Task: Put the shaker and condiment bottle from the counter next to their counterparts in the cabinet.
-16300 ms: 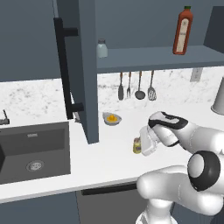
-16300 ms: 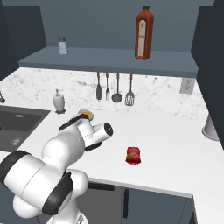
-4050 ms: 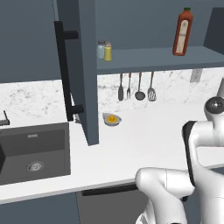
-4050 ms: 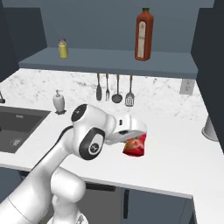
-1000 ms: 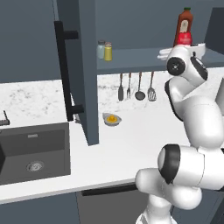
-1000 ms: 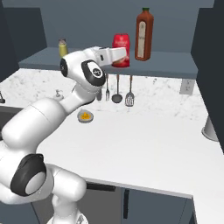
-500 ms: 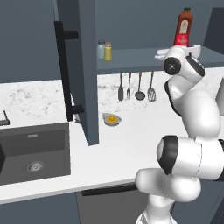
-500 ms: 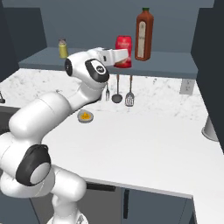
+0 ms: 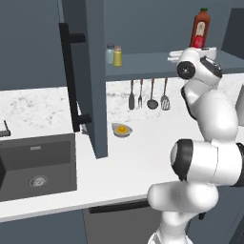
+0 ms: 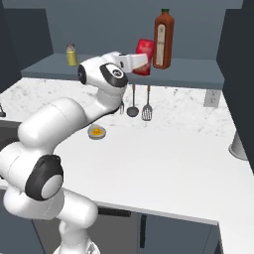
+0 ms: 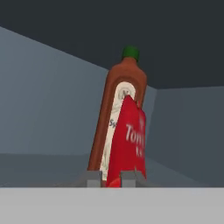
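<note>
My gripper (image 10: 145, 60) has nudged closer, clamped tight on the flat red condiment bottle (image 11: 127, 142); hand view alone shows white lettering, beside the tall glossy green-capped bottle (image 11: 118, 118).

Kitchen interior, rendered. Grey-blue upper wall; white speckled marble backsplash (image 9: 38, 102). Utensils (image 9: 148, 93) hanging in a row on the backsplash. Wall outlet (image 10: 211, 98) at right. Dark lower cabinet fronts (image 10: 168, 232) below. Even, soft light.

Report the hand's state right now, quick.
Hand: closed on the red condiment bottle, holding it at the cabinet shelf beside the tall labelled bottle.
</note>
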{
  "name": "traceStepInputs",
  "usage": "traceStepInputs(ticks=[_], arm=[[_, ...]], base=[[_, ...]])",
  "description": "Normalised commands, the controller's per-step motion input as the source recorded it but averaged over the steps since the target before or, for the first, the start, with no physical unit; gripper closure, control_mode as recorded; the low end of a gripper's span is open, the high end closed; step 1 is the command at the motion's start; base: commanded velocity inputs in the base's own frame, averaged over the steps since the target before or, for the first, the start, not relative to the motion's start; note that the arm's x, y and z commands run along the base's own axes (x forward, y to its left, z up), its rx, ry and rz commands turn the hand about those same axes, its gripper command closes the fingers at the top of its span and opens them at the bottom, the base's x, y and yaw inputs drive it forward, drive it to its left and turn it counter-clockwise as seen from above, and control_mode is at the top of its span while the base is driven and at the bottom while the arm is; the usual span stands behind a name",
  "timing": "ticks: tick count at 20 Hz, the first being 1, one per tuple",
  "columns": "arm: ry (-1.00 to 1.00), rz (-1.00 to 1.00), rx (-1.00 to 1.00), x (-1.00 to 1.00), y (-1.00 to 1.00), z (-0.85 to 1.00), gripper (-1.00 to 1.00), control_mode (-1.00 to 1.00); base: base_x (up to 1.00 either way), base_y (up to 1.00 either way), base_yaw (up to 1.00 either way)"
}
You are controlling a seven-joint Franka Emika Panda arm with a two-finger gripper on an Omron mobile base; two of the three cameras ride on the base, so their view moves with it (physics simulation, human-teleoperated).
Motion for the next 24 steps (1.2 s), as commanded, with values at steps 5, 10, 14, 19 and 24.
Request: traceStepInputs(ticks=[5, 10, 14, 19, 24], arm=[[-0.13, 0.00, 0.00, 0.05, -0.07, -0.03, 1.00, -1.00], [-0.16, 0.00, 0.00, 0.00, 0.00, -0.12, -1.00, -1.00], [-0.06, 0.00, 0.00, 0.00, 0.00, -0.41, -1.00, -1.00], [-0.08, 0.00, 0.00, 0.00, 0.00, -0.14, -1.00, -1.00], [-0.08, 0.00, 0.00, 0.00, 0.00, 0.13, -1.00, -1.00]], base=[[0.00, 0.00, 0.00], [0.00, 0.00, 0.00], [0.00, 0.00, 0.00], [0.00, 0.00, 0.00], [0.00, 0.00, 0.00]])
